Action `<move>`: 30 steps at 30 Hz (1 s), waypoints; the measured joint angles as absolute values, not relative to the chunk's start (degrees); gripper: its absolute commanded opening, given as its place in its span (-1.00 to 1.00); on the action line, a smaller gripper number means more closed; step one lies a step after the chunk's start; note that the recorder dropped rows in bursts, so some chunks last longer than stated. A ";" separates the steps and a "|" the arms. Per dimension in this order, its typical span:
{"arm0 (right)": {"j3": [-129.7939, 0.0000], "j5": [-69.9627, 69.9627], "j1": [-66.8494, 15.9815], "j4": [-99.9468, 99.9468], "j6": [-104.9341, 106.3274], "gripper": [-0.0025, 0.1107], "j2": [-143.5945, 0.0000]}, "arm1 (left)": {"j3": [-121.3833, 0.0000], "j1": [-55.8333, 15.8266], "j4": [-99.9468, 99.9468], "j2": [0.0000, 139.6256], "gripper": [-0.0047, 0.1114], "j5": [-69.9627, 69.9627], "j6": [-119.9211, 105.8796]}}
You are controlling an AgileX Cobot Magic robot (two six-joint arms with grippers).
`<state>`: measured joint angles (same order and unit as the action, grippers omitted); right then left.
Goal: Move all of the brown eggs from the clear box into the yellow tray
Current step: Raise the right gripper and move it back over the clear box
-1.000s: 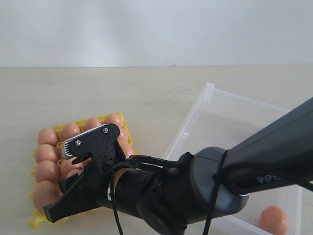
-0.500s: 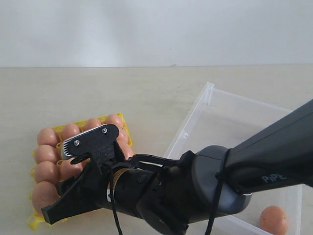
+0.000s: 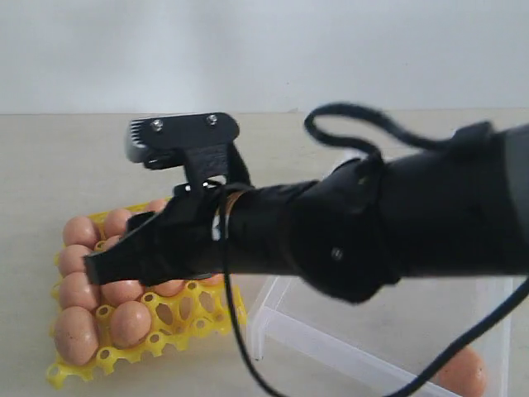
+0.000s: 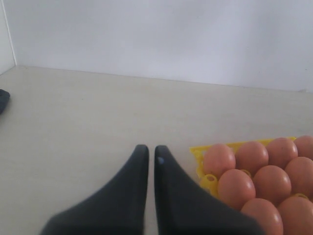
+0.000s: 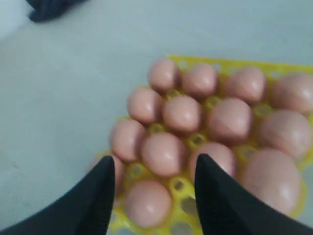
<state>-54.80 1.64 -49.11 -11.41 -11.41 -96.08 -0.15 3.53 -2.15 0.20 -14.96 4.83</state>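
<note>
The yellow tray (image 3: 194,318) lies at the front left and holds several brown eggs (image 3: 128,321). My right gripper (image 3: 107,260) reaches across and hangs above the tray. In the right wrist view it (image 5: 155,159) stands open and empty, with the eggs (image 5: 182,113) in their tray (image 5: 178,186) below its fingers. One brown egg (image 3: 463,372) lies in the clear box (image 3: 331,347) at the lower right; the arm hides most of the box. My left gripper (image 4: 149,148) is shut on nothing, well above the table beside the tray (image 4: 198,151) and its eggs (image 4: 235,187).
The right arm's black body (image 3: 372,231) and a looping cable (image 3: 347,124) span the middle of the exterior view. A dark shape (image 5: 49,9) shows beyond the tray in the right wrist view. A white wall (image 3: 264,50) backs the beige table (image 3: 83,165).
My right gripper has lifted from low over the tray's front to well above it. Eggs and empty cups at the tray's front now show, and the arm covers more of the clear box.
</note>
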 measured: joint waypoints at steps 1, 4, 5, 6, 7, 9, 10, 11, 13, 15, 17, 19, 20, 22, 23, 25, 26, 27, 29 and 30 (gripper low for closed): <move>-55.69 -4.54 -47.18 -11.41 -10.50 -0.23 -95.48 | -0.15 3.53 -2.15 0.20 -0.85 -14.96 4.83; -58.77 -20.65 -41.49 -9.87 -7.67 -0.23 -94.68 | -0.15 3.53 -2.15 0.20 -0.85 -14.96 4.83; -59.94 -25.29 -39.46 -9.11 -6.98 -0.23 -94.40 | -0.15 3.53 -2.15 0.20 -0.85 -14.96 4.83; -60.87 -28.49 -37.48 -8.28 -6.59 -0.23 -94.14 | -0.15 3.53 -2.15 0.20 -0.85 -14.96 4.83; -62.04 -31.94 -35.63 -7.17 -6.16 -0.23 -93.85 | -0.15 3.53 -2.15 0.20 -0.85 -14.96 4.83; -64.14 -37.26 -32.58 -4.55 -5.78 -0.23 -93.31 | -0.15 3.53 -2.15 0.20 -0.85 -14.96 4.83; -65.26 -39.35 -31.13 -3.20 -5.78 -0.20 -93.27 | -0.15 3.53 -2.15 0.20 -0.85 -14.96 4.83; -66.17 -41.23 -29.83 -1.70 -5.64 -0.14 -93.15 | -0.15 3.53 -2.15 0.20 -0.85 -14.96 4.83; -66.96 -44.14 -27.85 1.29 -5.26 -0.02 -93.04 | -0.15 3.53 -2.15 0.20 -0.85 -14.96 4.83; -67.29 -48.03 -26.12 4.13 -3.49 0.08 -93.04 | -0.15 3.53 -2.15 0.20 -0.85 -14.96 4.83; -67.29 -53.02 -24.89 5.93 -0.86 0.09 -93.31 | -0.15 3.53 -2.15 0.20 -0.85 -14.96 4.83; -67.29 -60.52 -24.43 7.51 1.51 0.09 -94.78 | -0.15 3.53 -2.15 0.20 -0.85 -14.96 4.83; -67.29 -64.18 -24.32 7.96 2.41 0.09 -95.82 | -0.15 3.53 -2.15 0.20 -0.85 -14.96 4.83; -67.29 -67.88 -24.20 8.04 3.26 0.09 -97.83 | -0.15 3.53 -2.15 0.20 -0.85 -14.96 4.83; -67.29 -68.71 -24.20 8.15 3.40 0.09 -98.89 | -0.15 3.53 -2.15 0.20 -0.85 -14.96 4.83; -67.29 -69.19 -24.09 8.15 3.21 0.09 -100.57 | -0.15 3.53 -2.15 0.20 -0.85 -14.96 4.83; -67.29 -69.31 -24.09 8.15 2.89 0.09 -101.35 | -0.15 3.53 -2.15 0.20 -0.85 -14.96 4.83; -67.29 -69.56 -24.09 8.05 2.60 0.09 -101.94 | -0.15 3.53 -2.15 0.20 -0.85 -14.96 4.83; -67.29 -69.55 -24.09 7.57 2.35 0.09 -102.49 | -0.15 3.53 -2.15 0.20 -0.85 -14.96 4.83; -67.29 -69.55 -24.09 7.14 2.35 0.09 -102.53 | -0.15 3.53 -2.15 0.20 -0.85 -14.96 4.83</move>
